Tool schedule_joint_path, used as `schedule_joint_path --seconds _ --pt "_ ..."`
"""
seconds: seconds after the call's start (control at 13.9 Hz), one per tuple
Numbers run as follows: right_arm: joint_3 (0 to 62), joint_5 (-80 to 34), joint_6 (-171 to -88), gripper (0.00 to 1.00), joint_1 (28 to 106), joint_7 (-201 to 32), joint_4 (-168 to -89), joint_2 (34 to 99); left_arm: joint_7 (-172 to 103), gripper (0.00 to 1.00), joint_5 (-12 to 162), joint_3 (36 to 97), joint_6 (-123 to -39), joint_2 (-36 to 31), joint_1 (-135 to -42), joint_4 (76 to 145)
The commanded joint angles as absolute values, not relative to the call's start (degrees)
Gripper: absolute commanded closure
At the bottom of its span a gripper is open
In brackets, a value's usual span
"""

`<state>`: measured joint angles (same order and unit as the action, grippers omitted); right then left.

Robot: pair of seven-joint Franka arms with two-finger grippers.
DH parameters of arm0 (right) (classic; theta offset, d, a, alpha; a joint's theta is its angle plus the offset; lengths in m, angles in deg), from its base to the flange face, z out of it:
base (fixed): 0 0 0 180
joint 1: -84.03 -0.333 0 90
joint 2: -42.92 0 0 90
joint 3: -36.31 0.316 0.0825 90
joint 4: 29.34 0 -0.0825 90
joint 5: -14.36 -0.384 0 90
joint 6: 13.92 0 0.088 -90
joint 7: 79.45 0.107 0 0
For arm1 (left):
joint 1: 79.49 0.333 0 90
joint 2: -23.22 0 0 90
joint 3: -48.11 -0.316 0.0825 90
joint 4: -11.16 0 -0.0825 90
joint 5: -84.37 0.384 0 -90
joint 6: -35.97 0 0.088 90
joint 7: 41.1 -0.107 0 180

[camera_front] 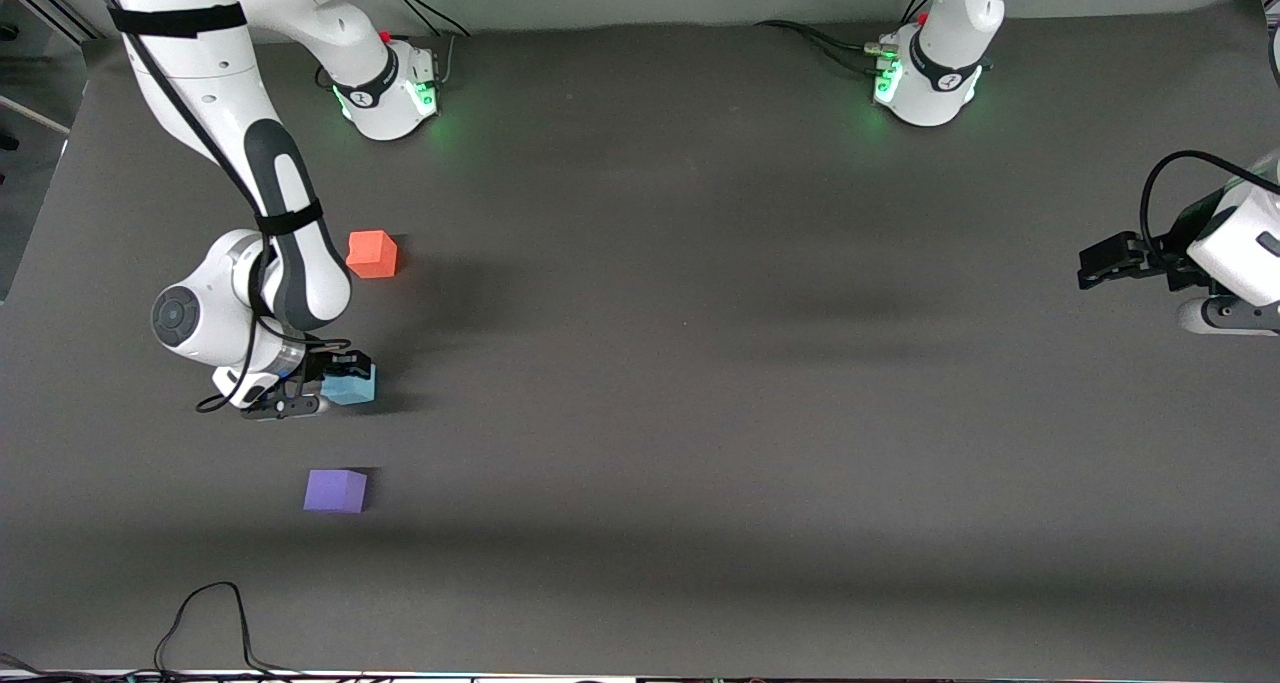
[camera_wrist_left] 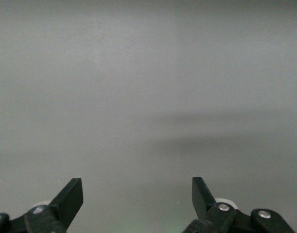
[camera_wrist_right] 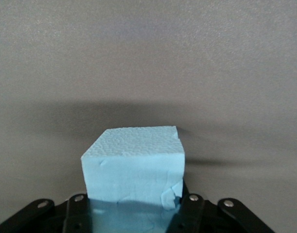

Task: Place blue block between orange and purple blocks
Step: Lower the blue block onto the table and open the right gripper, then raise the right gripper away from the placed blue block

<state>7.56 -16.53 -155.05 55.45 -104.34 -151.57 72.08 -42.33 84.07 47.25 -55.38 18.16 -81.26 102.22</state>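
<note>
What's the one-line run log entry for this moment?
right gripper: shut on blue block, between orange block and purple block | left gripper: open, waiting at table edge

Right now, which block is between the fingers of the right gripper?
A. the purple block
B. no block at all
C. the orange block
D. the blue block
D: the right gripper is shut on the blue block, which lies between the orange block and the purple block; the right wrist view shows the cube filling its fingers.
</note>
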Motion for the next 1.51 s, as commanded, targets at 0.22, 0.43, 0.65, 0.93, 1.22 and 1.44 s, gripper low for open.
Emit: schedule_joint_path --seconds 0.22,0.43,0.65,0.93,1.22,1.44 --pt "7.2 -20.0 -157.8 0.00 53.7 -105.5 -154.8 71.2 -41.9 0.00 84.1 47.4 -56.3 18.0 -81.2 102.7" --pt "7.1 -20.6 -157.5 0.00 53.5 -105.5 -154.7 71.0 -41.9 0.00 84.1 47.4 -56.8 17.9 -81.2 102.7" --pt "7.0 -20.5 -155.8 0.00 53.4 -105.3 -153.6 68.4 -41.9 0.00 84.1 47.4 -56.8 17.9 -81.2 102.7" --pt "4.9 -16.1 -144.7 0.00 53.0 -104.4 -148.0 63.7 -41.9 0.00 84.1 47.4 -56.8 17.9 -81.2 102.7" --pt "5.4 -4.5 -134.1 0.00 52.9 -96.5 -138.7 59.9 -42.0 0.00 84.1 47.3 -56.4 18.3 -81.1 102.5" --pt "5.0 -3.0 -126.7 0.00 51.4 -95.7 -131.9 58.0 -42.1 0.00 84.1 47.1 -55.9 19.0 -81.1 102.0"
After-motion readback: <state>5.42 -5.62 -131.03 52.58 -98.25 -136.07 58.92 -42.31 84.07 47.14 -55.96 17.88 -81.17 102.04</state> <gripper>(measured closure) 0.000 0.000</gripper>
